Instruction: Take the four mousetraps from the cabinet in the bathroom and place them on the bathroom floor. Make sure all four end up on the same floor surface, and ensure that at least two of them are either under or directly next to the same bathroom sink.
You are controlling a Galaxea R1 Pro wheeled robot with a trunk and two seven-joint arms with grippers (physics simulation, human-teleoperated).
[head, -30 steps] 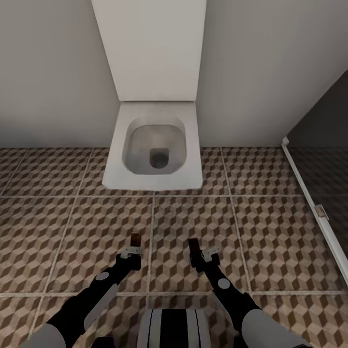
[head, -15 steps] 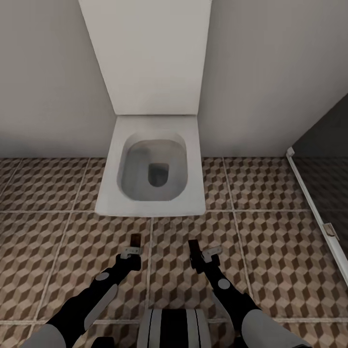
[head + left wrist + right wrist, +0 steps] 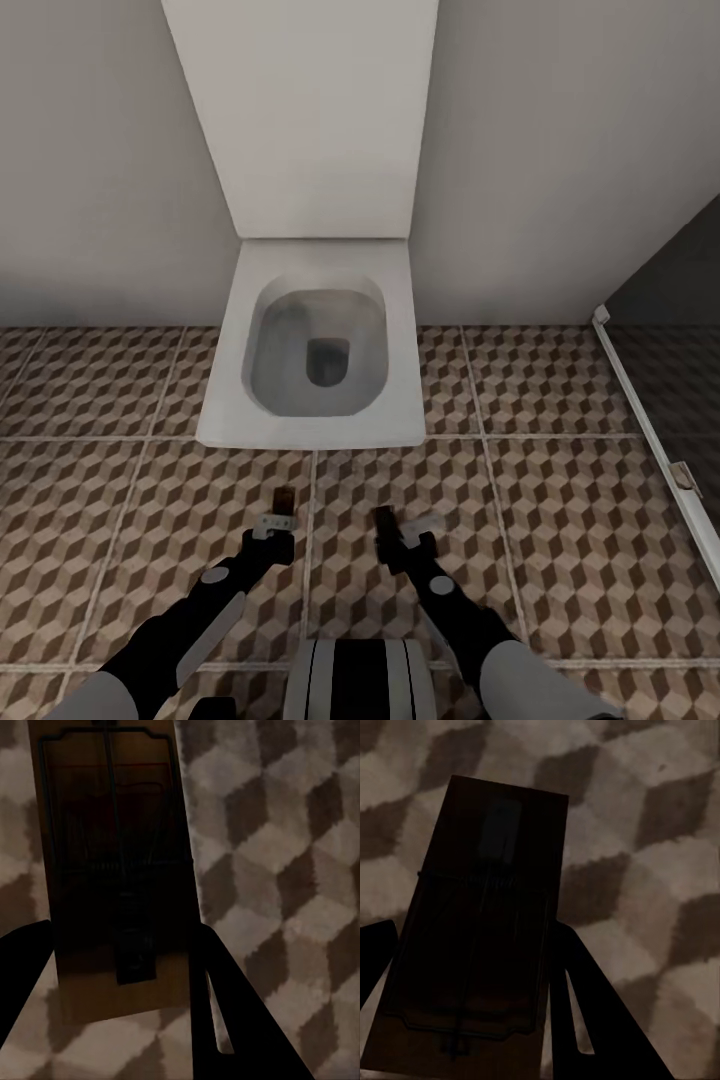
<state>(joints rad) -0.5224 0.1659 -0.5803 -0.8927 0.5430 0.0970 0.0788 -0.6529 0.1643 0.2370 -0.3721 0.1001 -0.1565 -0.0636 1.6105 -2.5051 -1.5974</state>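
Each gripper is closed on one flat tan wooden mousetrap: the left gripper (image 3: 281, 507) on the left mousetrap (image 3: 112, 862), the right gripper (image 3: 392, 530) on the right mousetrap (image 3: 484, 919). Both hang above the cube-patterned bathroom floor (image 3: 560, 470), before a white square toilet (image 3: 312, 340). I judge neither is placed yet.

Toilet (image 3: 320, 340) lid top cropped (head view)

Both grippers, left (image 3: 281, 503) and right (image 3: 385, 524), each hold a mousetrap above patterned floor (image 3: 560, 480) before a white toilet (image 3: 315, 340).

Black arms w/ grey shells, pale grey wrist brackets, white-and-black striped trunk (image 3: 362, 680).
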